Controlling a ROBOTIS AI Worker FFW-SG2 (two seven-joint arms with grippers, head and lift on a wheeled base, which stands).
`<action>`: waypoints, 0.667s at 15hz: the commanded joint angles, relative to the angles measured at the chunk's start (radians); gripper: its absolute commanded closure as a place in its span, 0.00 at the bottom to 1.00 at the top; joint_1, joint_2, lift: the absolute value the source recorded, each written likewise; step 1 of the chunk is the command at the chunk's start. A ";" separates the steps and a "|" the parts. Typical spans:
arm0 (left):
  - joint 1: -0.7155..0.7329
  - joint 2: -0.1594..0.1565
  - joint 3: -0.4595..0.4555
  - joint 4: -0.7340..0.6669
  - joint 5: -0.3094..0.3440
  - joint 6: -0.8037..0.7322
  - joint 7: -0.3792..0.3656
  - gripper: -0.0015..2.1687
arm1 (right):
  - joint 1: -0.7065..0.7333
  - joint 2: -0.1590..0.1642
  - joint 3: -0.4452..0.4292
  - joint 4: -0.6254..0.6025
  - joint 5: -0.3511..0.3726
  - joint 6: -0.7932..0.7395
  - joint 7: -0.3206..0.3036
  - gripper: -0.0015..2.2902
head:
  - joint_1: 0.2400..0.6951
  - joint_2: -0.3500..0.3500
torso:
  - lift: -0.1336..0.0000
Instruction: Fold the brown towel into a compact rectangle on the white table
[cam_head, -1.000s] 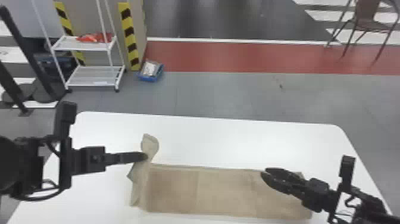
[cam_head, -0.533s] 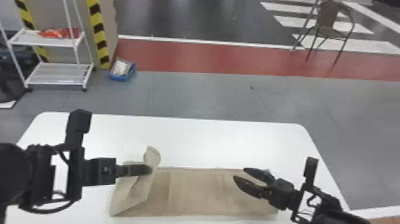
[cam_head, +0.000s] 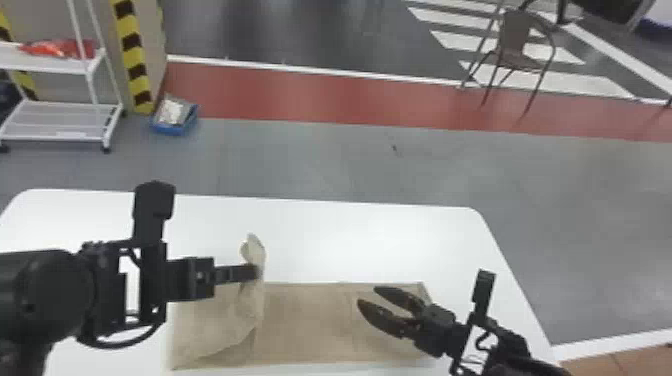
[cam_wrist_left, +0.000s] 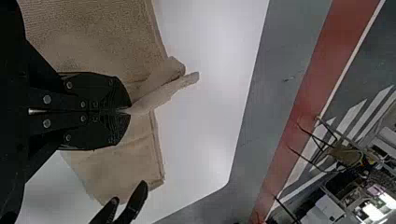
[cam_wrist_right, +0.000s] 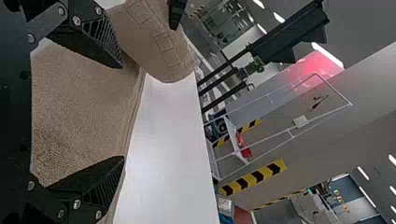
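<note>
My left gripper (cam_head: 255, 272) is shut on the raised left end of the brown towel (cam_head: 305, 320), which lies as a long strip on the white table (cam_head: 350, 240). In the left wrist view, the left gripper (cam_wrist_left: 128, 111) pinches the towel (cam_wrist_left: 93, 37) and a folded edge pokes past its tips. Over the strip's right part hangs my right gripper (cam_head: 367, 295), fingers apart with nothing between them. The right wrist view has the right gripper (cam_wrist_right: 123, 112) spread above the towel (cam_wrist_right: 84, 102), with the lifted flap beyond.
On the floor behind the table are a white shelf rack (cam_head: 60, 120), a blue box (cam_head: 175, 117) and a brown chair (cam_head: 520, 45). A yellow-black striped post (cam_head: 132, 55) stands beside the rack.
The head view has shifted. My left gripper has carried the towel's left end inward over the strip, so more of it hangs as a flap. The right gripper's fingers have spread apart.
</note>
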 joint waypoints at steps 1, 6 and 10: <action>0.004 -0.005 -0.015 -0.001 0.002 0.006 0.001 0.68 | 0.000 0.000 0.001 0.008 0.000 -0.008 -0.001 0.09 | 1.00 0.15 | 1.00; 0.040 -0.005 -0.044 -0.004 0.031 0.003 0.006 0.68 | -0.004 0.005 0.008 0.019 -0.002 0.004 -0.016 0.09 | 1.00 0.12 | 1.00; 0.037 -0.005 -0.075 0.035 0.049 -0.101 0.029 0.68 | -0.006 0.016 0.024 0.026 -0.031 0.065 -0.015 0.09 | 1.00 0.11 | 1.00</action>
